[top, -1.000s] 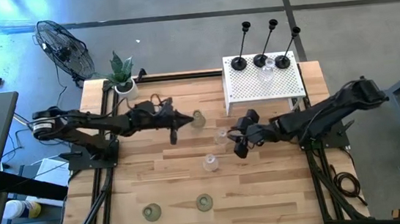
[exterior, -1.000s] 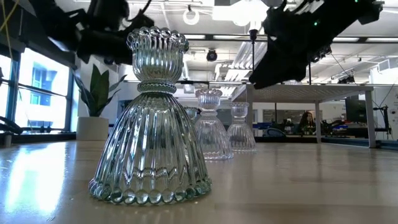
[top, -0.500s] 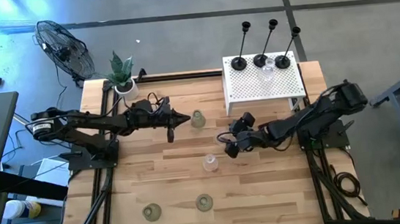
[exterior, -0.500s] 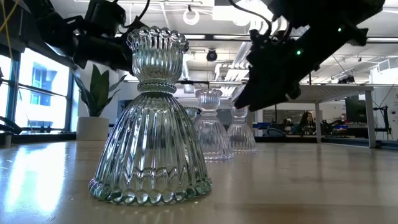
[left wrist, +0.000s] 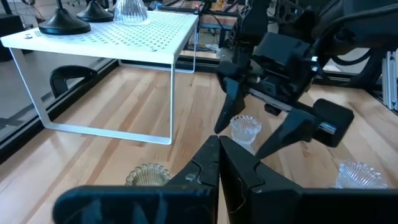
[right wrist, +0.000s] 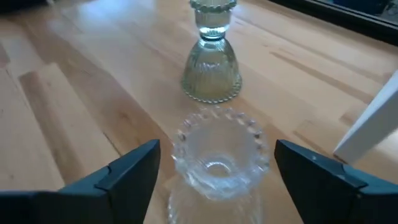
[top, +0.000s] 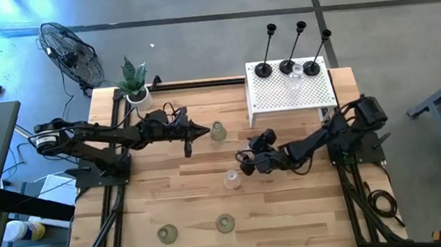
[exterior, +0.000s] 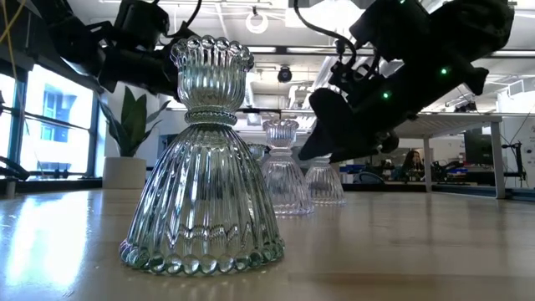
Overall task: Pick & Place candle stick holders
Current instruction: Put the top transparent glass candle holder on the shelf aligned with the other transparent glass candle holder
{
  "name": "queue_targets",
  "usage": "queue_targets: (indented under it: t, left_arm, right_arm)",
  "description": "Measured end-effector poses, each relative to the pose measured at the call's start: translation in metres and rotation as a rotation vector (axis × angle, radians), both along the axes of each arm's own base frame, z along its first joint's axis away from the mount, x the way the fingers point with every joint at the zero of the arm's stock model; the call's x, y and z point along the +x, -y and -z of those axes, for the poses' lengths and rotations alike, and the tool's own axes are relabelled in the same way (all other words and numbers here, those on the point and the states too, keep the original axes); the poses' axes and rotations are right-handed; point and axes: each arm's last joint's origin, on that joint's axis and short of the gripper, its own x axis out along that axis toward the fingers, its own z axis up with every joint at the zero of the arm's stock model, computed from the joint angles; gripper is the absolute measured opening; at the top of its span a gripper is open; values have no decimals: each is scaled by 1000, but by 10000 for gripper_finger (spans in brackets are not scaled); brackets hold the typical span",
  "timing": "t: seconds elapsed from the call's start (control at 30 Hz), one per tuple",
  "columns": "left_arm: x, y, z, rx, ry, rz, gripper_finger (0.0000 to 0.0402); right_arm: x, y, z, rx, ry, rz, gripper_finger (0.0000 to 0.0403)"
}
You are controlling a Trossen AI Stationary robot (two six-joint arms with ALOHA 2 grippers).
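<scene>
Open-plan lab or workshop. Bare concrete floor point(top: 195, 28) around the wooden table point(top: 180, 212); floor fan point(top: 72, 53) beside it. Ceiling lights point(exterior: 257, 18) overhead.

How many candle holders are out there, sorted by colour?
Black holders: 3
Clear glass holders: 3
Pale-green glass holders: 3
Total: 9

holder point(right wrist: 219, 158) between right fingers point(right wrist: 134, 171), rack point(top: 291, 91) behind

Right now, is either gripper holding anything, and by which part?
Nothing is held. The right gripper is open around a clear glass holder, not touching it; the left gripper is shut, empty.
</scene>
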Motion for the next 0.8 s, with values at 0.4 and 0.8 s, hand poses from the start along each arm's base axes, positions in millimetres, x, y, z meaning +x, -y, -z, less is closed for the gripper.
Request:
queue_targets:
  t: [0.4, 0.8]
  left_arm:
    - [0, 0, 0, 0, 1, 0, 0]
    - [0, 0, 0, 0, 0, 0, 0]
  right_arm:
    - [1, 0, 0, -49, -16, -22, 131]
    - [-6, 0, -55, -53, 127, -119, 144]
